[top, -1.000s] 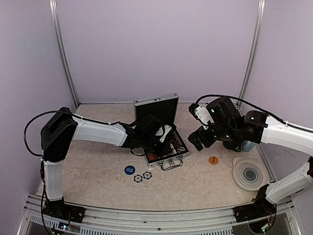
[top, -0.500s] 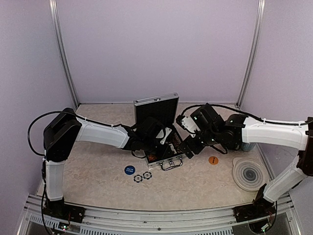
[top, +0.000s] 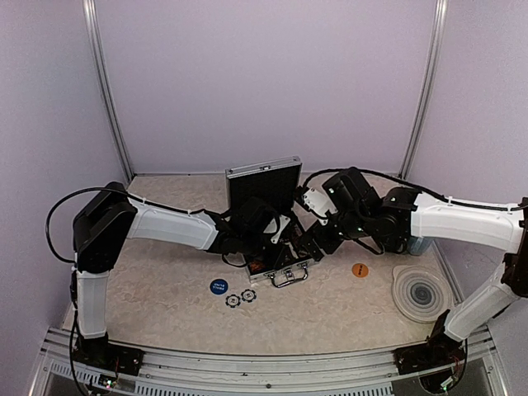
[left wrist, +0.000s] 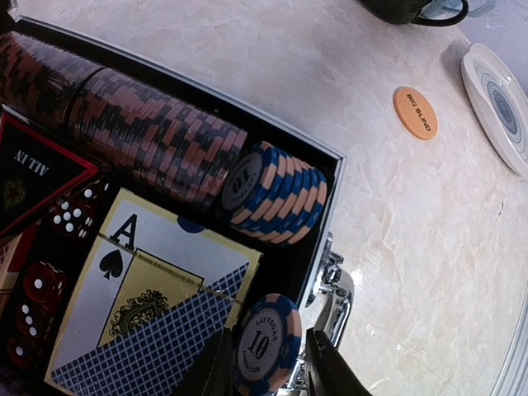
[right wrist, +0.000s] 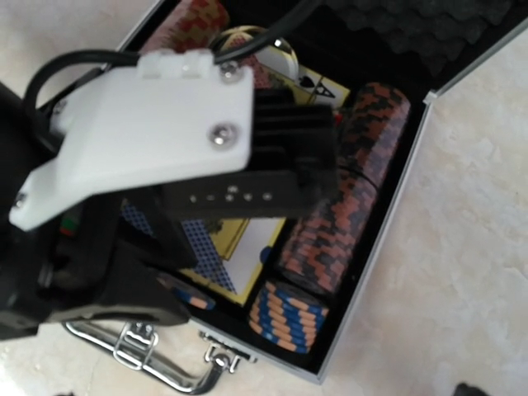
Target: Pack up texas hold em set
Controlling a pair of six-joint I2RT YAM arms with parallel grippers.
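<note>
orange button point(left wrist: 415, 113) reads big blind; chip point(left wrist: 266, 342) reads 10

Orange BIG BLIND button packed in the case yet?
No, the orange button lies on the table, outside the case.

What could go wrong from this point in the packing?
1. The blue chip sits in the left pincer right at the front wall of the case. If released here, it may catch the rim or roll out.
2. The right pincer hovers just above the left arm's wrist, so the arms could collide.
3. Two loose chips and the orange button lie outside the case and could get left behind.
</note>
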